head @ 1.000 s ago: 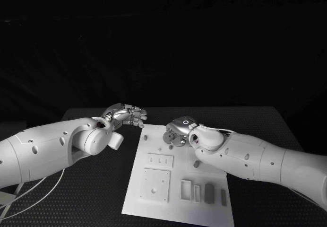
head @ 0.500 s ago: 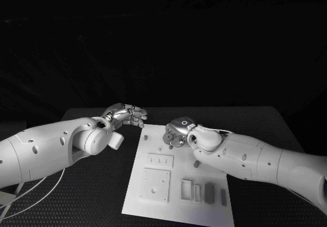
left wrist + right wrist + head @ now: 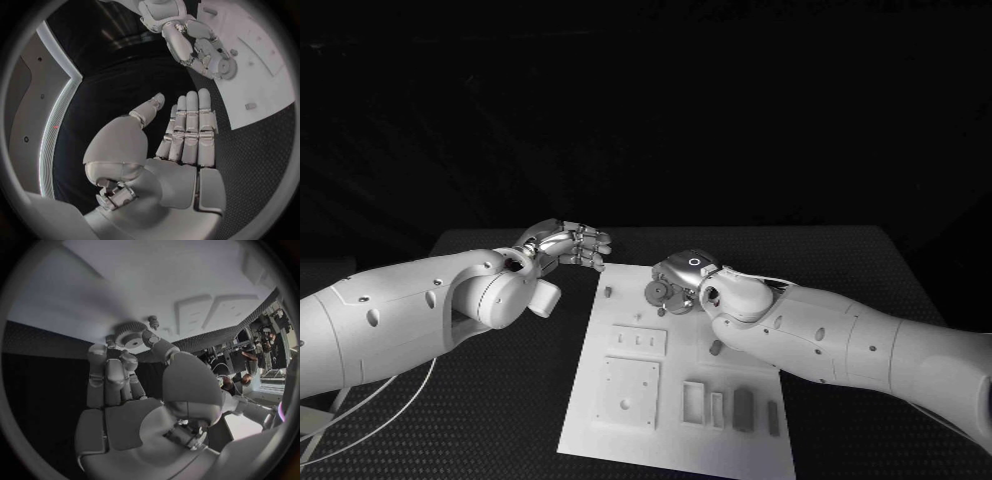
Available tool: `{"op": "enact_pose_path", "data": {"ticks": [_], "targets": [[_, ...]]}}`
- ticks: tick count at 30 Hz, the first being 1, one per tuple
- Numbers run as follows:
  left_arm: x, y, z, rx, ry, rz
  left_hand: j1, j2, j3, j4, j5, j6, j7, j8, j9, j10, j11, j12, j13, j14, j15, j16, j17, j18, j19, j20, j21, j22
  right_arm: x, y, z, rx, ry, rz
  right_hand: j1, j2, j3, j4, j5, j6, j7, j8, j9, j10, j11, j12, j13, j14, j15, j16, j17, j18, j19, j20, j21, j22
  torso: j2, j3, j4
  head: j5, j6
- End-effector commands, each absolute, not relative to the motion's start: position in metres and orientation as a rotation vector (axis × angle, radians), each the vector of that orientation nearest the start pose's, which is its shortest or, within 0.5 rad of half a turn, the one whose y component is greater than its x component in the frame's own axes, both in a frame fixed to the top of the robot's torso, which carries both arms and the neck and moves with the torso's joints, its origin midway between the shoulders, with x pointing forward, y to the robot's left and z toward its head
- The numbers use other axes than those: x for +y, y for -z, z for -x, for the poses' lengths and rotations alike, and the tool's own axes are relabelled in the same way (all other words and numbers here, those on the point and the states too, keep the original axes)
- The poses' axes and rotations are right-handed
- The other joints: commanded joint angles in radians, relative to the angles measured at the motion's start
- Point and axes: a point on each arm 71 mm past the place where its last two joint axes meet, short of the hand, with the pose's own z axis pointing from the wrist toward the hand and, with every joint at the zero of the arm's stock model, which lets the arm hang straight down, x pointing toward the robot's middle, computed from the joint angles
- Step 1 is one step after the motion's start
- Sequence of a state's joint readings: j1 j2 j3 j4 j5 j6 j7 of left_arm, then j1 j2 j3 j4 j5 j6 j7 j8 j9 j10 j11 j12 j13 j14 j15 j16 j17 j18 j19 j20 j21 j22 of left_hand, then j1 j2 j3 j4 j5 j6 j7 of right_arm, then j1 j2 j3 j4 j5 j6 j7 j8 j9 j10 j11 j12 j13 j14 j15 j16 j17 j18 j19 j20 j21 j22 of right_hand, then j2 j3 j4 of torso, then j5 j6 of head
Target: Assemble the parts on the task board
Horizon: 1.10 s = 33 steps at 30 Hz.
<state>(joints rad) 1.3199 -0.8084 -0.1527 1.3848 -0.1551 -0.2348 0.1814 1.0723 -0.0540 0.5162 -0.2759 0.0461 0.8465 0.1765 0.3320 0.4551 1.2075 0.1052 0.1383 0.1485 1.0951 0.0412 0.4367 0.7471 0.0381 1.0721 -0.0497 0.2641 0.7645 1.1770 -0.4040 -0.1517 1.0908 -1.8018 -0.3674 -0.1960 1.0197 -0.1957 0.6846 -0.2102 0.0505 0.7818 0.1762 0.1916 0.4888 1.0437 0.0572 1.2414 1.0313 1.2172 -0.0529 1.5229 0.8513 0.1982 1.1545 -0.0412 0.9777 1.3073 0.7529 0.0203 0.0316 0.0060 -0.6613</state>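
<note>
Head view: task board (image 3: 625, 330) lies mid-table, rectangular recesses along its near part, two dark parts (image 3: 744, 408) beside them. Right hand (image 3: 672, 285) sits over the board's far end, pinching a toothed gear (image 3: 655, 291). Right wrist view adds detail: gear (image 3: 132, 334) gripped at the fingertips, small peg (image 3: 153, 321) standing just beside it. Left hand (image 3: 181, 132) off the board's edge, fingers straight, holding nothing.
</note>
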Motion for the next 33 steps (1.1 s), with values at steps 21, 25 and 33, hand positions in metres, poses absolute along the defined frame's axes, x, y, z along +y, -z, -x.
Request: {"op": "enact_pose_path", "data": {"ticks": [21, 25, 33], "targets": [[0.234, 0.176, -0.519, 1.656, 1.311, 0.974, -0.012, -0.001, -0.002, -0.005, 0.005, 0.001, 0.005, -0.005, -0.001, 0.010, 0.000, -0.007, 0.002, 0.008, -0.001, -0.005, 0.003, 0.012, 0.002, -0.008, -0.004, 0.002, -0.113, 0.229, -0.528, 1.629, -0.490, 0.417, 0.050, 0.079, -0.008, -0.022, 0.000, 0.049, -0.025, 0.037, 0.014, 0.007, -0.018, 0.021, -0.002, 0.004, -0.014, 0.006, 0.001, 0.064, -0.002, -0.007, 0.000, 0.018, -0.001, 0.0005, 0.0008, -0.006, 0.010], [0.233, 0.177, -0.519, 1.658, 1.311, 0.974, -0.012, -0.001, -0.003, -0.005, 0.005, 0.001, 0.005, -0.005, -0.001, 0.010, 0.000, -0.008, 0.002, 0.009, -0.001, -0.005, 0.004, 0.012, 0.002, -0.008, -0.004, 0.002, -0.111, 0.233, -0.530, 1.674, -0.482, 0.431, 0.067, 0.163, 0.003, -0.074, 0.000, 0.040, -0.041, 0.035, 0.012, 0.003, -0.034, 0.017, -0.004, -0.006, -0.028, 0.004, -0.005, 0.064, -0.013, -0.003, -0.002, 0.018, 0.000, 0.0021, 0.0040, -0.006, 0.010], [0.231, 0.177, -0.520, 1.661, 1.315, 0.971, -0.012, -0.001, -0.003, -0.004, 0.005, -0.001, 0.005, -0.006, -0.002, 0.010, 0.000, -0.009, 0.002, 0.009, -0.001, -0.006, 0.005, 0.012, 0.002, -0.008, -0.005, 0.002, -0.110, 0.240, -0.535, 1.730, -0.464, 0.451, 0.004, 0.239, 0.172, -0.076, -0.001, 0.019, -0.073, 0.031, 0.005, -0.004, -0.065, 0.016, -0.002, -0.018, -0.057, 0.009, -0.001, 0.064, -0.022, 0.010, 0.004, 0.021, 0.001, 0.0003, 0.0049, -0.006, 0.005]]}}
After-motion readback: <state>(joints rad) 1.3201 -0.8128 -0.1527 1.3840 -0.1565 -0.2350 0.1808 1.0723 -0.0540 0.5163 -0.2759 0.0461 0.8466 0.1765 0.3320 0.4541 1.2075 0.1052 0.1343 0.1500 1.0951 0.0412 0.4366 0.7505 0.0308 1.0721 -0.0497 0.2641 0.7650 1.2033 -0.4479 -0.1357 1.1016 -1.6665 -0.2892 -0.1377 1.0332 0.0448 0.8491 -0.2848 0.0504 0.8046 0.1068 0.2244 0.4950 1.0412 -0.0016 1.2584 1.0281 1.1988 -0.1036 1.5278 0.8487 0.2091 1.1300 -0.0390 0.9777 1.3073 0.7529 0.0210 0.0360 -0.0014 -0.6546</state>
